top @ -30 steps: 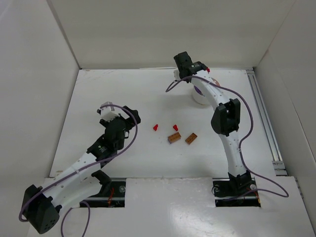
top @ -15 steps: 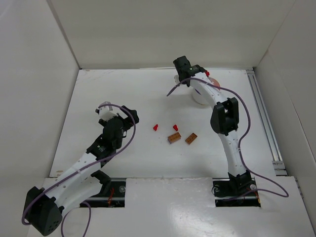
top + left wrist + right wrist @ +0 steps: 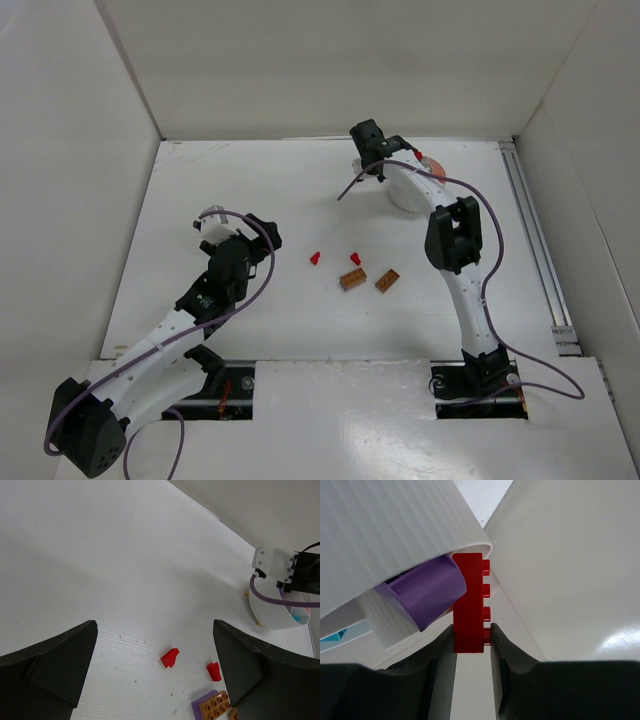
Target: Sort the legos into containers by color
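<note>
Right hand [image 3: 471,639] pinches a red brick [image 3: 468,597] at the white tub [image 3: 385,530] rim; left hand [image 3: 155,625] spread wide.

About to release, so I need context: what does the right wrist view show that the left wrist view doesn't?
Only right wrist: the red brick pinched between the fingers of the right gripper, close against the rim of the white tub. Only left wrist: two loose red pieces and an orange brick lying on the table. Both: the tub, with a teal piece inside.
</note>
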